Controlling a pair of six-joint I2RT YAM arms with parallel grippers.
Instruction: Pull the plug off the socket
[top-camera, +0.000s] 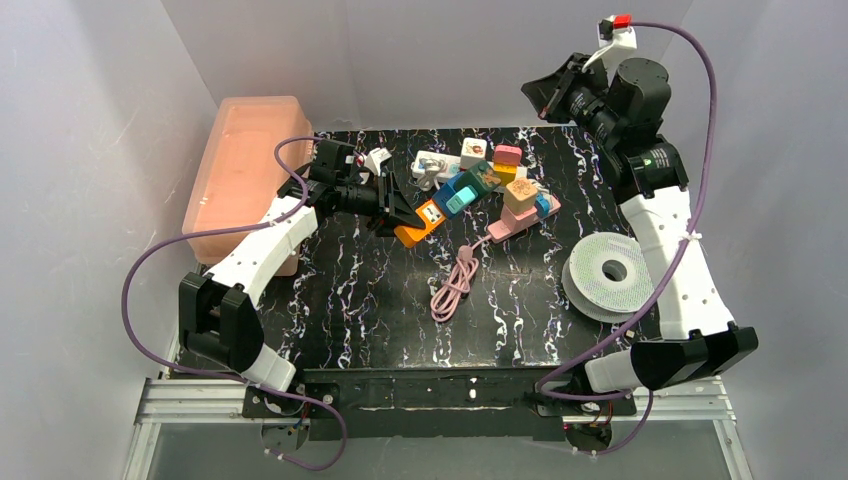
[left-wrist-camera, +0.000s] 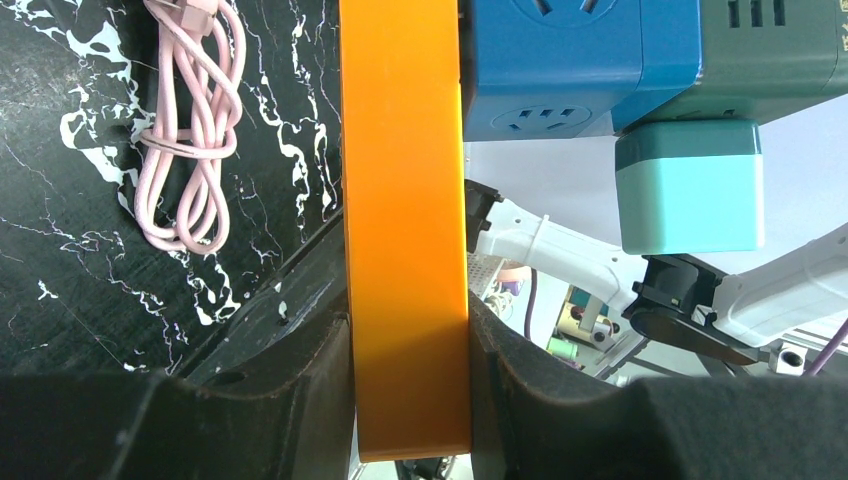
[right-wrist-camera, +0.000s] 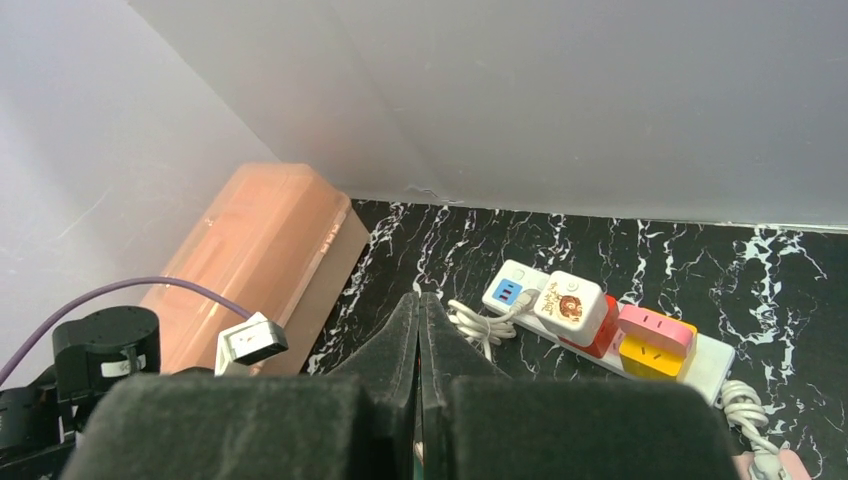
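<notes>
Left gripper is clamped on the near end of the orange socket, just left of the tabletop's middle. The socket's long axis runs diagonally away from the claw to the far right, with the blue cube plug on its far end. Right gripper is closed on nothing, high over the far right corner and well apart, with the plug left of and below it; this free arm likely does the pulling. Black marbled top, white walls, pink cable coiled near centre, pink bin at the left edge, white spool at the right edge.
</notes>
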